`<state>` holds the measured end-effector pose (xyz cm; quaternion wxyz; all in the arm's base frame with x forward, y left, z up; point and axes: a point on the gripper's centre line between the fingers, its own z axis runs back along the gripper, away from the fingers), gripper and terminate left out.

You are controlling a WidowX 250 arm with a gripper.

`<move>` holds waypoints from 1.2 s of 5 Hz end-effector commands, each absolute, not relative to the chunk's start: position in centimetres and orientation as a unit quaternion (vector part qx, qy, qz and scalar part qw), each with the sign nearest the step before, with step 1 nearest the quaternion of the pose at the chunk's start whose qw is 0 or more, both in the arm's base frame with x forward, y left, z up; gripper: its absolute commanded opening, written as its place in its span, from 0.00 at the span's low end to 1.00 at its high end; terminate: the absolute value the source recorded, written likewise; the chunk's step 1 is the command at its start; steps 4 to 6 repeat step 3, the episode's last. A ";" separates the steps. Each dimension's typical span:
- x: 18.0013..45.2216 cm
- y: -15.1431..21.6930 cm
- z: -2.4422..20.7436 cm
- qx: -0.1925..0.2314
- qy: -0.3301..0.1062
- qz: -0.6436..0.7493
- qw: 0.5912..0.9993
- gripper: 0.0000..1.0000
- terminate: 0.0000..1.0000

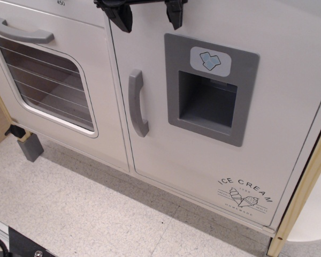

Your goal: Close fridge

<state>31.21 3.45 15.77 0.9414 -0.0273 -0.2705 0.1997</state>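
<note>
The fridge door (203,171) is a tall white panel with a grey recessed dispenser panel (209,88), a grey vertical handle (137,103) and "ICE CREAM" print at its lower right. The door lies nearly flush with the cabinet front, its left edge close against the oven's side. My black gripper (148,13) is at the top edge of the view, in front of the upper part of the door. Its two fingers (121,17) stand apart with nothing between them. I cannot tell whether they touch the door.
The white oven door (45,80) with a window and a horizontal grey handle (21,32) is on the left. A small grey block (30,146) stands on the speckled floor below it. A wooden post (302,198) runs along the right.
</note>
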 end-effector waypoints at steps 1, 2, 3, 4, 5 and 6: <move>30.6 4.8 18.0 -0.012 -0.222 0.187 0.957 1.00 0.00; 30.6 4.8 18.0 -0.012 -0.222 0.187 0.957 1.00 0.00; 30.6 4.8 18.0 -0.012 -0.222 0.187 0.957 1.00 1.00; 30.6 4.8 18.0 -0.012 -0.222 0.187 0.957 1.00 1.00; 30.6 4.8 18.0 -0.012 -0.222 0.187 0.957 1.00 1.00; 30.6 4.8 18.0 -0.012 -0.222 0.187 0.957 1.00 1.00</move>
